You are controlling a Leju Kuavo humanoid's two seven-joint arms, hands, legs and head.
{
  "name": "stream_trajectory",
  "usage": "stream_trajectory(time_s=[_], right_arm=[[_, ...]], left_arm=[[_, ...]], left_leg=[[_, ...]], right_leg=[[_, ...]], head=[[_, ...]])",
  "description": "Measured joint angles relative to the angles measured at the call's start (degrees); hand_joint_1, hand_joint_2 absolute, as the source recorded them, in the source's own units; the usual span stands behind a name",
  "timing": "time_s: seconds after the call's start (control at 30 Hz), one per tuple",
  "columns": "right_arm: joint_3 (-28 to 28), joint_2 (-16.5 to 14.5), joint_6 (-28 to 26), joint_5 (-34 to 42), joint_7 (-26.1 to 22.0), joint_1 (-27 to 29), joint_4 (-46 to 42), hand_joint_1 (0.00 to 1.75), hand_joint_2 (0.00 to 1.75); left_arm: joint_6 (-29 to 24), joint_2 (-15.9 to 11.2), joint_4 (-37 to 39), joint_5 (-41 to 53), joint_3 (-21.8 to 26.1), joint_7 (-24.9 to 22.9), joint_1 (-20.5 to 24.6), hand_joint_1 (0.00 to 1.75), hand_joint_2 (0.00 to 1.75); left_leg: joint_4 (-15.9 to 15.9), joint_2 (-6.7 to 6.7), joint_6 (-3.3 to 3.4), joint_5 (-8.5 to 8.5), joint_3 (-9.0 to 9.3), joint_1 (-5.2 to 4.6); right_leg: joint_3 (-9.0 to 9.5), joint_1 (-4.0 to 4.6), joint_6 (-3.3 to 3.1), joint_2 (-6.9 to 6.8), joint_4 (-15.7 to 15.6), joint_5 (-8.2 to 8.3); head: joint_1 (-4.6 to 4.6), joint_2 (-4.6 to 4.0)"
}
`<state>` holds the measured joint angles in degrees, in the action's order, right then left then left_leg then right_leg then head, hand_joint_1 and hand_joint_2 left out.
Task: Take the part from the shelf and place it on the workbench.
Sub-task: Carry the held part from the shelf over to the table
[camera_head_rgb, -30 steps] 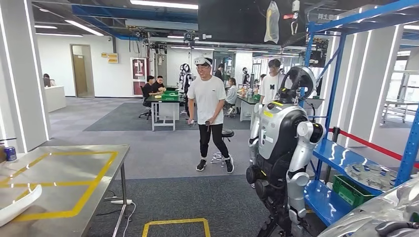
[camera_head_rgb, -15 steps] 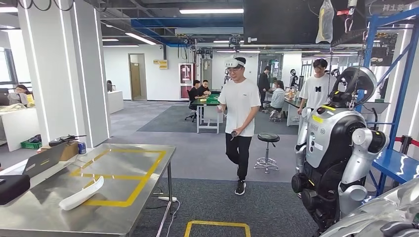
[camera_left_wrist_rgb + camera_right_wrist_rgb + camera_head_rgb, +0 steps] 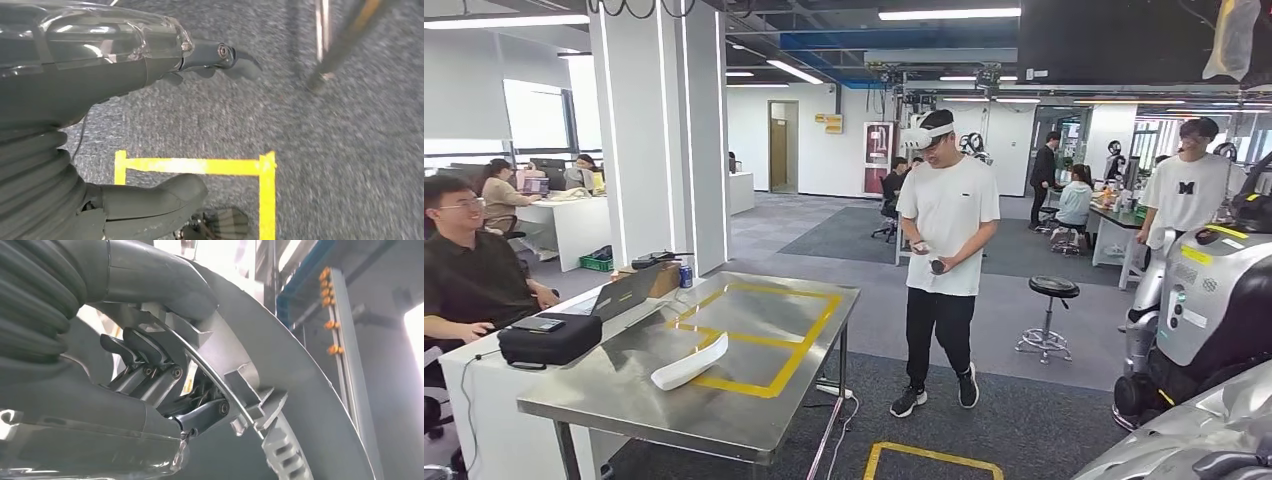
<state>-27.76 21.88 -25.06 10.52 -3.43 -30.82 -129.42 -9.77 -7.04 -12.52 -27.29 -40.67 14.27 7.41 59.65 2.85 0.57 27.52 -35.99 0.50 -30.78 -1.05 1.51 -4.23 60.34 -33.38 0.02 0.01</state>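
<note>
1. The robot's right hand gripped the part, a large grey curved plastic piece. Its dark fingers were curled around a thin ribbed edge, with the thick thumb on the near side of that edge.
2. In the head view the same part did not clearly show; the shiny curved surface low at the robot's right side was its own arm in clear plastic wrap.
3. The left hand held nothing. Its fingers lay nearly straight and apart, with the thumb well apart from them, above grey carpet and yellow floor tape.
4. The workbench, a steel table marked with yellow tape, stood ahead and to the robot's left, well apart from the fingers holding the part. A white curved object lay on it.
5. A person in a headset stood beyond the table, and another robot stood to the right.
6. The part looked stiff, smooth and probably heavy for one hand. Its plastic skin seemed likely to slip, so the ribbed inner edge between fingers and thumb appeared the surest hold.
</note>
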Motion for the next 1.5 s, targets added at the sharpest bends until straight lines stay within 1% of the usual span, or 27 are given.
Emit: stream_trajectory(time_s=[0.03, 0.1, 0.17, 0.23, 0.3, 0.37, 0.4, 0.43, 0.47, 0.57, 0.63, 0.67, 0.73, 0.77, 0.83, 0.87, 0.93, 1.0, 1.07, 1.13, 1.17, 1.23, 1.33, 1.37, 1.43, 1.47, 1.5], right_arm=[[0.01, 0.15, 0.01, 0.19, -0.03, 0.01, -0.04, 1.75, 1.75], [0.02, 0.50, 0.10, 0.69, -0.11, 0.04, -0.08, 1.75, 1.75], [0.02, 0.72, 0.23, 1.28, -0.18, 0.04, -0.09, 1.75, 1.75], [0.08, 0.92, 0.35, 1.78, -0.26, -0.01, -0.15, 1.75, 1.75], [0.13, 1.14, 0.52, 2.08, -0.33, -0.05, -0.27, 1.75, 1.75], [0.15, 1.27, 0.69, 2.40, -0.49, -0.07, -0.35, 1.75, 1.75], [0.15, 1.28, 0.76, 2.65, -0.58, -0.08, -0.34, 1.75, 1.75], [0.14, 1.28, 0.83, 2.91, -0.71, -0.10, -0.30, 1.75, 1.75], [0.12, 1.25, 0.90, 3.13, -0.81, -0.07, -0.21, 1.75, 1.75], [0.09, 1.18, 1.04, 3.58, -1.26, 0.06, 0.09, 1.75, 1.75], [0.05, 1.13, 1.09, 3.88, -1.57, 0.23, 0.31, 1.75, 1.75], [0.03, 1.11, 1.11, 4.03, -1.66, 0.34, 0.43, 1.75, 1.75], [0.02, 1.07, 1.13, 4.34, -1.79, 0.55, 0.66, 1.75, 1.75], [0.03, 1.06, 1.13, 4.50, -1.90, 0.63, 0.76, 1.75, 1.75], [0.07, 1.03, 1.14, 4.84, -2.32, 0.76, 0.89, 1.75, 1.75], [0.08, 1.01, 1.16, 4.97, -2.54, 0.90, 0.92, 1.75, 1.75], [0.09, 0.97, 1.21, 5.10, -2.91, 1.27, 0.96, 1.75, 1.75], [0.10, 0.99, 1.23, 5.12, -3.07, 1.73, 0.93, 1.75, 1.75], [0.12, 1.10, 1.28, 5.10, -3.20, 2.28, 0.86, 1.75, 1.75], [0.11, 1.18, 1.34, 5.10, -3.27, 2.88, 0.86, 1.75, 1.75], [0.10, 1.19, 1.36, 5.12, -3.28, 3.15, 0.87, 1.75, 1.75], [0.11, 1.19, 1.37, 5.13, -3.28, 3.44, 0.87, 1.75, 1.75], [0.13, 1.20, 1.37, 5.12, -3.30, 3.46, 0.85, 1.75, 1.75], [0.13, 1.21, 1.37, 5.13, -3.31, 3.44, 0.84, 1.75, 1.75], [0.14, 1.25, 1.37, 5.16, -3.32, 3.38, 0.85, 1.75, 1.75], [0.13, 1.25, 1.37, 5.23, -3.32, 3.34, 0.87, 1.75, 1.75], [0.13, 1.22, 1.39, 5.34, -3.32, 3.33, 0.88, 1.75, 1.75]], left_arm=[[-0.01, -0.04, 0.00, 0.03, 0.01, -0.13, 0.10, 0.00, 1.75], [-0.01, -0.10, 0.00, 0.07, 0.03, -0.43, 0.24, 0.00, 1.75], [-0.01, -0.17, 0.01, 0.11, 0.04, -0.64, 0.21, 0.00, 1.75], [-0.01, -0.25, 0.01, 0.20, 0.04, -0.71, 0.21, 0.00, 1.75], [-0.01, -0.28, -0.02, 0.33, 0.04, -0.67, 0.30, 0.00, 1.75], [-0.02, -0.35, -0.02, 0.54, 0.04, -0.72, 0.41, 0.00, 1.75], [-0.02, -0.42, -0.02, 0.66, 0.04, -0.83, 0.41, 0.00, 1.75], [-0.02, -0.50, -0.02, 0.79, 0.03, -0.96, 0.34, 0.00, 1.75], [-0.01, -0.56, -0.02, 0.91, 0.01, -1.11, 0.29, 0.00, 1.75], [0.00, -0.65, -0.03, 1.15, -0.07, -1.47, 0.42, 0.00, 1.75], [0.00, -0.59, -0.03, 1.23, -0.10, -1.75, 0.51, 0.00, 1.75], [0.00, -0.55, -0.03, 1.26, -0.13, -1.85, 0.49, 0.00, 1.75], [0.00, -0.56, -0.02, 1.26, -0.16, -1.98, 0.45, 0.00, 1.75], [0.00, -0.58, -0.03, 1.27, -0.17, -2.01, 0.46, 0.00, 1.75], [0.00, -0.64, -0.03, 1.34, -0.18, -2.04, 0.50, 0.00, 1.75], [0.00, -0.64, -0.03, 1.41, -0.18, -2.07, 0.49, 0.00, 1.75], [0.00, -0.70, -0.02, 1.59, -0.18, -2.10, 0.39, 0.00, 1.75], [0.00, -0.78, -0.02, 1.78, -0.18, -2.04, 0.38, 0.00, 1.75], [0.00, -0.83, -0.02, 1.98, -0.17, -1.96, 0.48, 0.00, 1.75], [0.00, -0.83, -0.02, 2.10, -0.16, -1.93, 0.53, 0.00, 1.75], [0.00, -0.82, -0.02, 2.11, -0.16, -1.93, 0.51, 0.00, 1.75], [0.00, -0.82, -0.02, 2.12, -0.16, -1.94, 0.46, 0.00, 1.75], [-0.01, -0.75, -0.03, 2.16, -0.15, -1.95, 0.48, 0.00, 1.75], [-0.02, -0.73, -0.03, 2.20, -0.15, -1.95, 0.48, 0.00, 1.75], [-0.02, -0.73, -0.02, 2.27, -0.15, -2.01, 0.39, 0.00, 1.75], [-0.01, -0.69, -0.03, 2.30, -0.17, -2.04, 0.28, 0.00, 1.75], [-0.01, -0.66, -0.03, 2.32, -0.19, -2.10, 0.19, 0.00, 1.75]], left_leg=[[-0.02, -0.85, 0.26, -0.10, -0.04, -0.05], [-0.02, -2.60, 0.65, -0.26, -0.09, -0.35], [-0.02, -4.56, 0.94, -0.40, -0.08, -0.75], [-0.02, -6.65, 1.09, -0.58, -0.03, -0.98], [0.03, -8.56, 0.91, -0.87, -0.19, -1.04], [0.00, -10.21, 0.27, -1.38, -0.74, -0.74], [-0.14, -11.04, -0.15, -1.69, -1.00, -0.56], [-0.16, -11.03, -0.45, -1.78, -1.24, -0.51], [0.27, -9.56, -0.72, -1.32, -1.61, -0.69], [7.47, -3.40, -1.45, 3.51, -4.98, -0.80], [13.27, -2.76, -2.04, 5.84, -7.26, -0.18], [14.03, -2.70, -2.32, 5.72, -7.32, 0.08], [9.29, -1.57, -2.80, 2.91, -4.21, 0.42], [5.67, 0.12, -2.91, 1.85, -2.11, 0.27], [0.46, 2.78, -2.28, 0.67, 0.77, -0.18], [0.06, 3.08, -1.72, 1.00, 0.85, -0.48], [0.04, 1.61, -0.68, 0.83, 0.70, -0.58], [-0.06, 0.07, -0.07, 0.61, 0.64, -0.43], [-0.09, -1.57, 0.43, 0.44, 0.60, -0.38], [-0.08, -3.37, 0.71, 0.33, 0.59, -0.59], [-0.08, -4.32, 0.79, 0.29, 0.60, -0.74], [-0.07, -6.17, 0.91, 0.21, 0.72, -1.01], [-0.12, -8.57, 0.74, 0.01, 0.73, -1.03], [-0.12, -9.23, 0.51, -0.15, 0.51, -0.89], [-0.24, -10.58, -0.18, -0.62, -0.02, -0.66], [-0.13, -10.08, -0.49, -0.55, -0.30, -0.79], [0.50, -8.49, -0.84, 0.07, -0.77, -0.98]], right_leg=[[-1.38, -0.03, 0.02, 1.80, 3.32, -1.99], [-4.88, 0.10, -0.26, 3.57, 11.11, -5.34], [-6.40, 0.31, -0.90, 4.09, 13.74, -4.97], [-4.20, 0.68, -1.95, 5.22, 7.99, -0.67], [-1.26, 0.93, -2.77, 7.84, 0.96, 2.61], [-0.18, 1.09, -2.93, 8.85, -1.69, 3.05], [0.00, 1.15, -2.88, 8.17, -2.20, 3.17], [0.20, 1.09, -2.87, 7.28, -2.77, 3.40], [0.48, 1.02, -2.93, 6.45, -3.46, 3.76], [0.89, 0.98, -3.22, 4.04, -4.80, 4.59], [0.81, 1.01, -3.18, 2.38, -4.71, 4.55], [0.80, 0.97, -3.07, 1.62, -4.63, 4.47], [0.81, 0.81, -2.59, 0.27, -4.22, 4.11], [0.81, 0.74, -2.25, -0.31, -3.93, 3.84], [0.73, 0.91, -1.48, -1.42, -3.12, 3.21], [0.75, 1.01, -1.23, -1.94, -2.95, 3.03], [0.89, 1.02, -0.84, -2.92, -2.84, 2.68], [0.46, 0.66, -0.40, -1.22, -1.33, 1.11], [-2.09, 0.39, -0.10, 2.16, 4.67, -2.36], [-5.75, 0.46, -0.20, 3.65, 12.19, -5.14], [-6.83, 0.54, -0.42, 3.90, 13.92, -5.10], [-6.04, 0.73, -1.21, 4.55, 10.70, -1.71], [-1.91, 1.00, -2.39, 7.94, 0.50, 3.60], [-1.29, 1.09, -2.51, 8.63, -0.97, 3.96], [-0.93, 1.11, -2.49, 7.95, -1.98, 3.99], [-0.75, 1.02, -2.47, 7.13, -2.54, 4.11], [-0.52, 0.89, -2.52, 6.35, -3.16, 4.31]], head=[[0.02, 0.00], [0.03, 0.00], [0.03, -0.01], [0.04, -0.01], [0.04, -0.01], [0.03, 0.01], [0.02, 0.01], [0.04, 0.01], [0.00, 0.00], [-0.08, -0.01], [-0.08, -0.01], [-0.07, -0.01], [-0.07, -0.01], [-0.07, -0.01], [-0.06, -0.01], [-0.06, -0.01], [-0.06, -0.01], [-0.03, 0.00], [0.00, 0.00], [0.02, -0.01], [0.02, -0.01], [0.03, -0.01], [0.06, 0.00], [0.04, 0.02], [0.04, 0.05], [0.05, 0.05], [0.01, 0.05]])
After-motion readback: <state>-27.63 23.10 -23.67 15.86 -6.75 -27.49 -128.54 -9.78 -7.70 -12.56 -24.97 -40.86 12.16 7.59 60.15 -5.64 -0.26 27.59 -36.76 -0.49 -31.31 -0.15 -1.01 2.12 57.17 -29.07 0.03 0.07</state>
